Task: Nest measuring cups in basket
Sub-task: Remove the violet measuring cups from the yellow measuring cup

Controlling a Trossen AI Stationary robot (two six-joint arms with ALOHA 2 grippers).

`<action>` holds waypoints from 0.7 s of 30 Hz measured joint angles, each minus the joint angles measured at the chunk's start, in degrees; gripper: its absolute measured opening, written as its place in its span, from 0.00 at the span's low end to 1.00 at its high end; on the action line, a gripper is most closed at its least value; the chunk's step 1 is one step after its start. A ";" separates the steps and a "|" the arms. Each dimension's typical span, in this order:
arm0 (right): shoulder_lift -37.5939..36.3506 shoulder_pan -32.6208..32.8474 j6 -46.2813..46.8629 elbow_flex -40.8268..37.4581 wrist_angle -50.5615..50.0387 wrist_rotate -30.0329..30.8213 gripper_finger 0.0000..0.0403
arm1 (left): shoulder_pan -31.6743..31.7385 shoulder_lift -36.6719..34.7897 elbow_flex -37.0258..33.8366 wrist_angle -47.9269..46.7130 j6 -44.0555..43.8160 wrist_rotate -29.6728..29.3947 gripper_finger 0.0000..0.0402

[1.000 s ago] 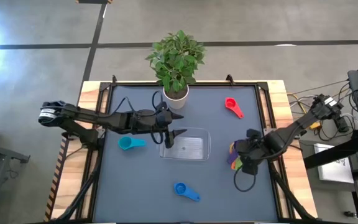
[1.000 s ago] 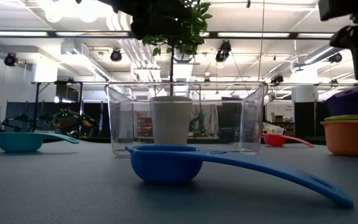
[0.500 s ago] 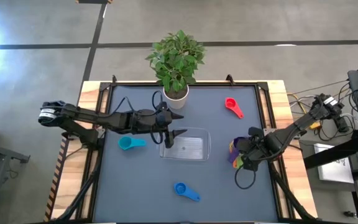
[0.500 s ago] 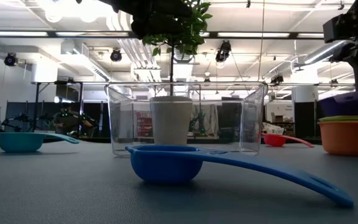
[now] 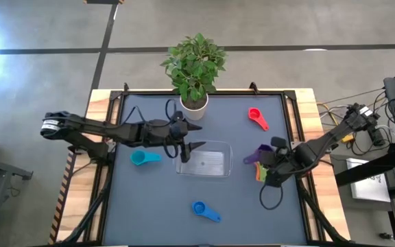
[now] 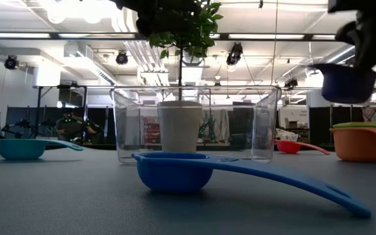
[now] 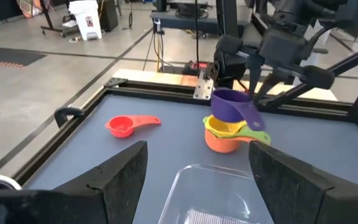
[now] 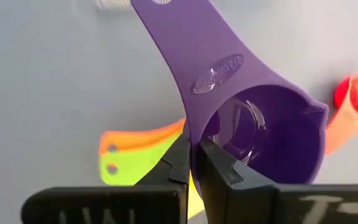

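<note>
Raised lettering on the purple measuring cup (image 8: 241, 106), where handle meets bowl, seems to read "2/3 cup"; no other text is legible.

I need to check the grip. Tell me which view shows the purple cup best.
The right wrist view: the purple cup fills it, its rim pinched in the right pincer. The left wrist view shows it above the stacked cups; high and low views show it small.

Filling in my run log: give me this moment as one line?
right pincer: shut on purple cup, lifted above orange-yellow-green stack | left pincer: open over basket | basket: empty
</note>
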 joint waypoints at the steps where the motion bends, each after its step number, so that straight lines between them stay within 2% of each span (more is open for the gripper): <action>1: 0.00 0.04 -0.98 0.50 1.69 -0.06 0.02 | 0.00 -0.49 0.00 -0.31 0.04 -0.02 0.65; 7: 2.30 2.84 -6.89 0.29 17.04 -4.49 0.02 | 0.00 -4.03 0.02 -1.94 0.63 -0.02 0.65; 17: 17.00 8.89 -3.42 0.15 22.40 -5.91 0.02 | -0.09 -5.64 0.04 -4.53 -0.17 -0.03 0.65; 21: 21.30 9.03 -2.74 0.15 23.38 -7.52 0.02 | -0.13 -7.84 0.59 -10.25 -0.63 -0.02 0.65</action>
